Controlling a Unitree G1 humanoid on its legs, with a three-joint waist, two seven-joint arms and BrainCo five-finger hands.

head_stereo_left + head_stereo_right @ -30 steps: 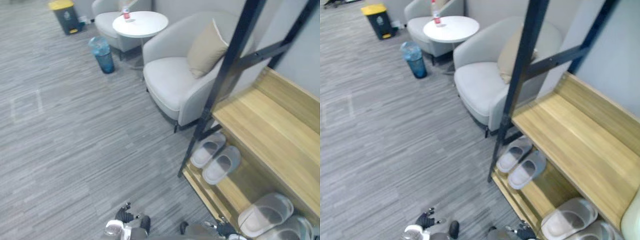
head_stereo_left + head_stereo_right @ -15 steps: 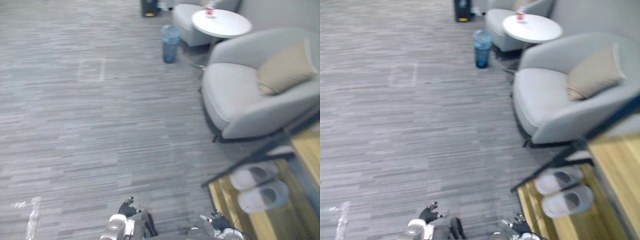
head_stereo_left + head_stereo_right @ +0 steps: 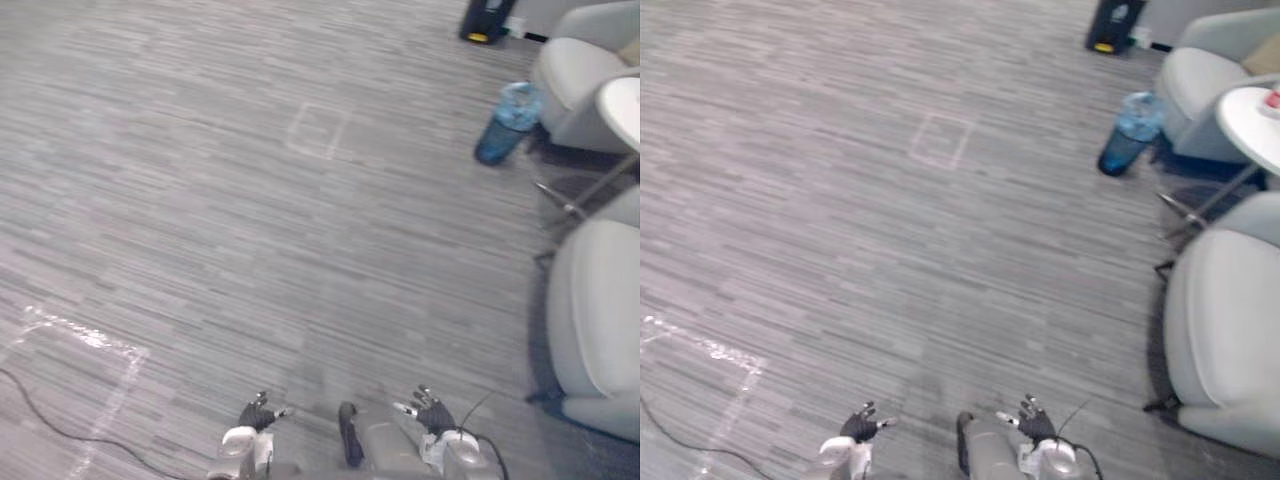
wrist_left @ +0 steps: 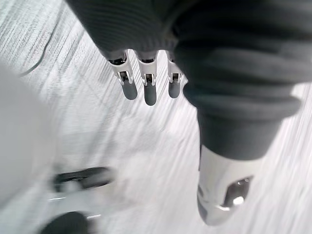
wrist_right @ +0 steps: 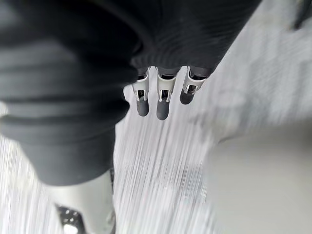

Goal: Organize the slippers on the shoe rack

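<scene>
My left hand and right hand hang low at the bottom edge of the eye views, over grey striped carpet. Both are open and hold nothing. In the left wrist view the left hand's fingers are straight and its thumb stands apart, with only carpet past them. The right hand's fingers are also straight in the right wrist view, above the floor.
A light grey armchair stands at the right edge. Beyond it are a blue bin, the rim of a white round table and a second armchair. White tape marks lie on the carpet at lower left.
The camera has swung left: the wooden shoe rack and its slippers have slid out of the picture to the right. Both hands stay low and open.
</scene>
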